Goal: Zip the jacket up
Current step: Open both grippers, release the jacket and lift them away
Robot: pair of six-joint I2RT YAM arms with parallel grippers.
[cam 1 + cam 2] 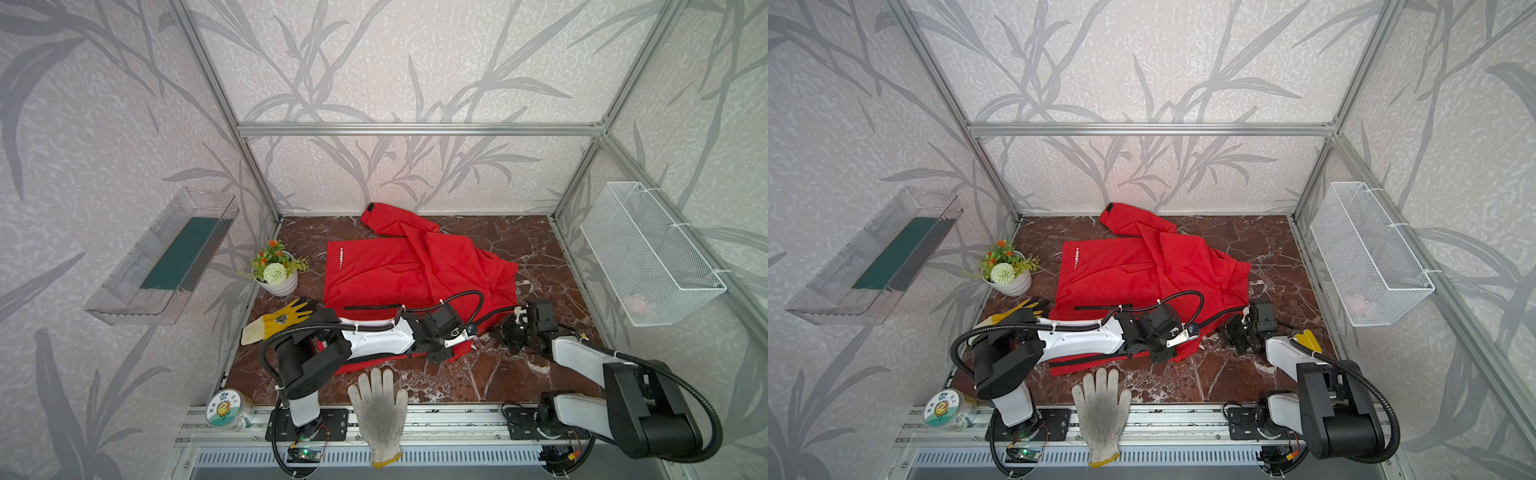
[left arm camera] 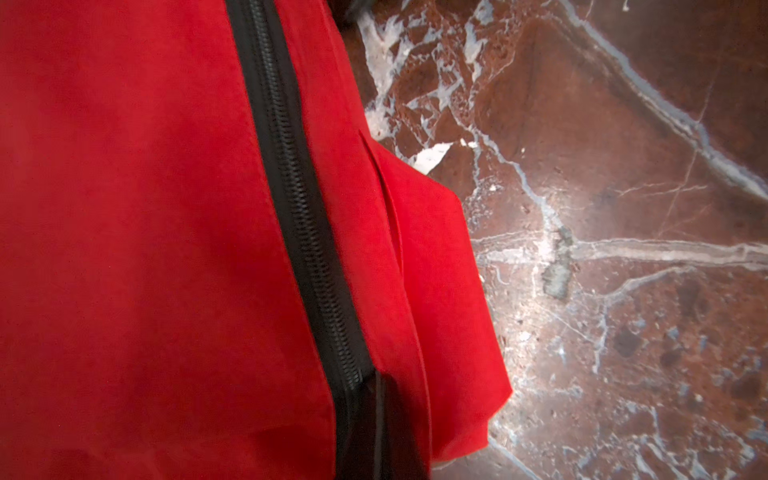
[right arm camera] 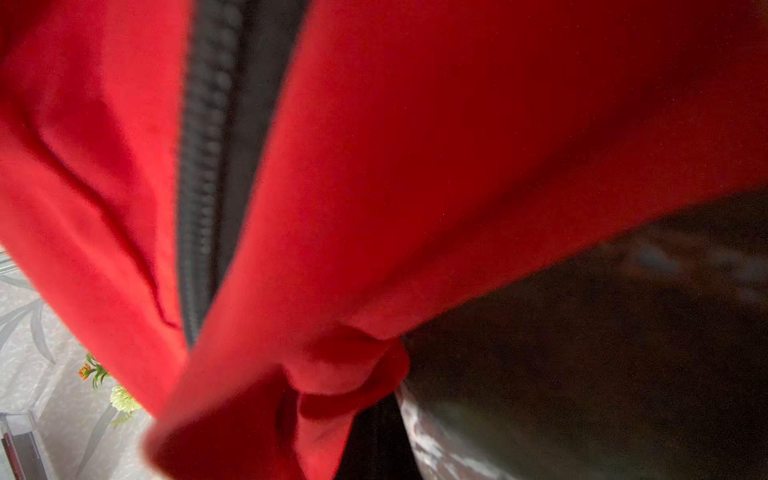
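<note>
Marble table (image 1: 498, 374) carried the red jacket (image 1: 395, 270), spread flat about mid-table with one sleeve (image 1: 390, 220) trailing out behind it. At the jacket's near right corner the left gripper (image 1: 467, 334) was clenched on it at the front zipper (image 2: 291, 187). Just right of the jacket, the right gripper (image 1: 506, 330) was clamped on a bunched red edge of it. White glove (image 1: 380, 403) lay in front of the jacket. Yellow glove (image 1: 278, 320) and flower pot (image 1: 276, 270) sat to its left.

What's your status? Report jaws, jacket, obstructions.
Jaws: left shut on zipper, right shut on jacket. Jacket spread on table. White glove close beside it, not touching jaws.
</note>
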